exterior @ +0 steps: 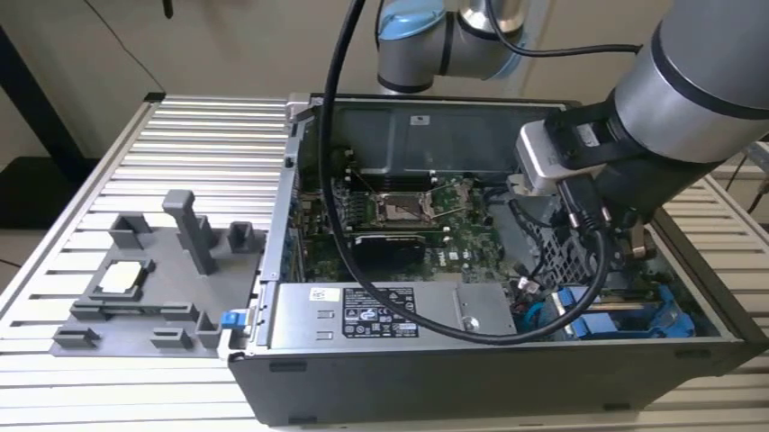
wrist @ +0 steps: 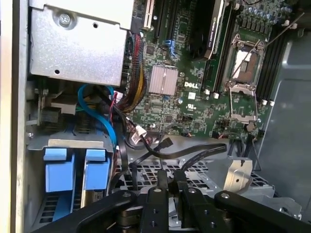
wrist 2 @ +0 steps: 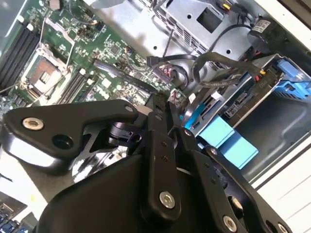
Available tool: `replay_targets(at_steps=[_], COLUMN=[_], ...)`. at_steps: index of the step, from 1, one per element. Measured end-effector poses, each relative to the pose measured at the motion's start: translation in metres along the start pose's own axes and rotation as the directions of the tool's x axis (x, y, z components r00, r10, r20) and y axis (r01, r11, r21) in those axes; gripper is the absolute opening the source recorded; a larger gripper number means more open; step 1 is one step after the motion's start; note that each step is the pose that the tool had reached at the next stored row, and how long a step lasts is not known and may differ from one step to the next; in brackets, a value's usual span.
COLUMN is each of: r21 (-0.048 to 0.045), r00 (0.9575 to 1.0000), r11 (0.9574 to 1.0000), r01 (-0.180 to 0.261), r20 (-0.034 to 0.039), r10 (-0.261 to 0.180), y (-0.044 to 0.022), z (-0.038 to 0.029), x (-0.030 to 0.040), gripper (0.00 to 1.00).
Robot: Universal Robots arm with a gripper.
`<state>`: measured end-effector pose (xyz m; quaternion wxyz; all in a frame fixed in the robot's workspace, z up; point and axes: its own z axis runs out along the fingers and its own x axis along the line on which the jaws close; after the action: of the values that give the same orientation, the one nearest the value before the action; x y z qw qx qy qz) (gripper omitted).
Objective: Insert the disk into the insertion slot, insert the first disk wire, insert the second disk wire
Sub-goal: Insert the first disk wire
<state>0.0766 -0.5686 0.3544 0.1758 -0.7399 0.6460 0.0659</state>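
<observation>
The disk's blue carrier (exterior: 610,320) lies low in the case's near corner on the exterior view's right, seated in the insertion slot (exterior: 680,297). In the second wrist view the disk's labelled edge (wrist 2: 237,101) shows between blue carrier parts (wrist 2: 227,140). The blue carrier tabs (wrist: 59,170) also show in the first wrist view. My gripper (exterior: 615,241) hangs over the perforated cage (wrist: 204,172) beside the disk. Its black fingers (wrist: 162,183) stand close together, shut, with nothing seen between them. Loose black disk wires (wrist: 194,151) with a connector (wrist: 165,142) lie just beyond the fingertips.
The open computer case (exterior: 481,378) holds the motherboard (exterior: 397,216) with its bare processor socket (wrist: 243,63) and a silver power supply (exterior: 373,315). A grey fixture plate (exterior: 144,288) with upright posts sits on the ribbed table at the exterior view's left.
</observation>
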Motion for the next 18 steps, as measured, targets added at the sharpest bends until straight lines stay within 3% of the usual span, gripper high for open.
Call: replay_targets(at_steps=[6,8,14,18], r21=[0.0001,0.0001,0.0001,0.0014], r00=[1.0000,1.0000,1.0000,1.0000], r11=[1.0000,1.0000,1.0000,1.0000], r01=[0.000,0.000,0.000,0.001], r20=[0.0010,0.0008,0.0012,-0.0019], r10=[0.000,0.000,0.000,-0.001], y=[0.0004,0.0004,0.0001,0.0002], z=[0.0019,0.0019,0.0000,0.0013], x=[0.0012,0.0012,0.0008,0.0012], gripper=[0.19,0.11,0.11,0.25])
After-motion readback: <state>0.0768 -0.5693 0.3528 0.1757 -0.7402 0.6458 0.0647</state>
